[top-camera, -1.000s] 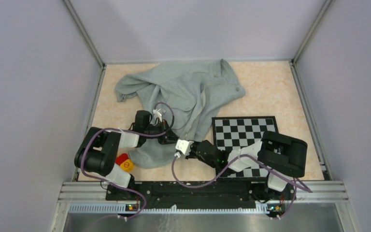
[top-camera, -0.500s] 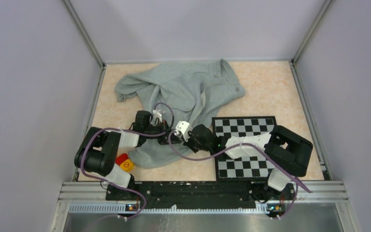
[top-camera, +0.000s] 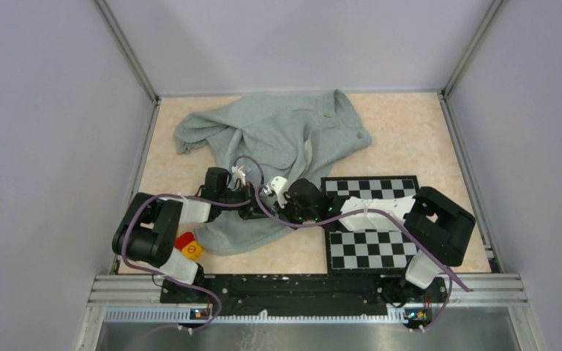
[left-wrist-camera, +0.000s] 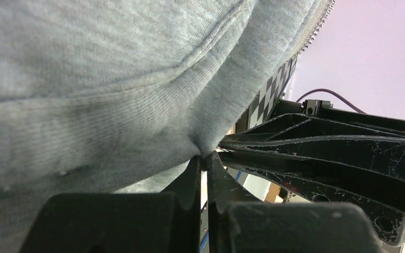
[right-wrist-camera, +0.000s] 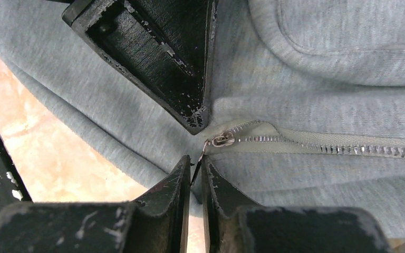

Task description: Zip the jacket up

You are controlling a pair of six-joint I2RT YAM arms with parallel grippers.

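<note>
Pinching the thin pull tab (right-wrist-camera: pixel 200 155) under the small metal zipper slider (right-wrist-camera: pixel 222 139), the right gripper (right-wrist-camera: pixel 195 167) has its jaws almost together. The left gripper (left-wrist-camera: pixel 204 161) has its jaws clamped narrow on a fold of the large grey-green fleece jacket (top-camera: pixel 285 135), just beside the slider. The jacket lies crumpled on the beige counter (top-camera: pixel 410 139), next to a black-and-white chessboard (top-camera: pixel 380 252).

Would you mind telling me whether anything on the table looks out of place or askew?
The jacket lies bunched and twisted rather than flat. A small red and yellow object sits beside its near-left hem and seems unrelated to zipping.
</note>
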